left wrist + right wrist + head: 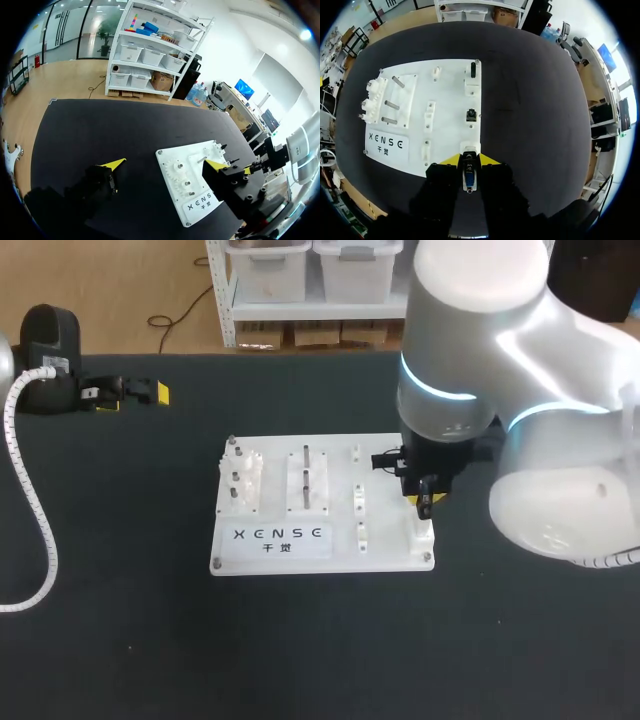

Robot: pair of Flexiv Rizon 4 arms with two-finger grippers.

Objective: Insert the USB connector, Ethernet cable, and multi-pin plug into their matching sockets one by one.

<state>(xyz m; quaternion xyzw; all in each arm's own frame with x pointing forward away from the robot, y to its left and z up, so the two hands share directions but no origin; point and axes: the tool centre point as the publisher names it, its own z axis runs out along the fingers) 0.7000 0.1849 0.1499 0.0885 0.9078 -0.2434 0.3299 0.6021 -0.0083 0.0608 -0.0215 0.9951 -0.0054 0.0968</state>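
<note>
Black cloth covers the worktop (pixel 120 640), and a white board (pixel 385 490) with little sockets sits in the middle of it; seen from the head view, my right claw (pixel 425 502) hangs over the board's corner at about 4 o'clock, and my left claw (pixel 133 398) sits far off at about 10 o'clock, well apart from the board; so the right arm is the near one by a lot. The right claw is pinching a small silver plug with blue inside, which looks like the USB connector (pixel 469 176); both yellow tips press on it, one from each side; the left claw is spread wide with nothing in it. What matters now is how the plug lines up; its long side runs the same way as the fingers, so it points down at the board; a white socket block (pixel 470 146) lies right ahead of its tip, very near, and I cannot tell if they touch. A small black socket (pixel 471 115) sits further along the same line; I think that one is for another plug. The next move, I think, is a straight push along the plug's long side into the white block; if the plug is tipped or a bit off to one side, it could bump the rim and not go in.
</note>
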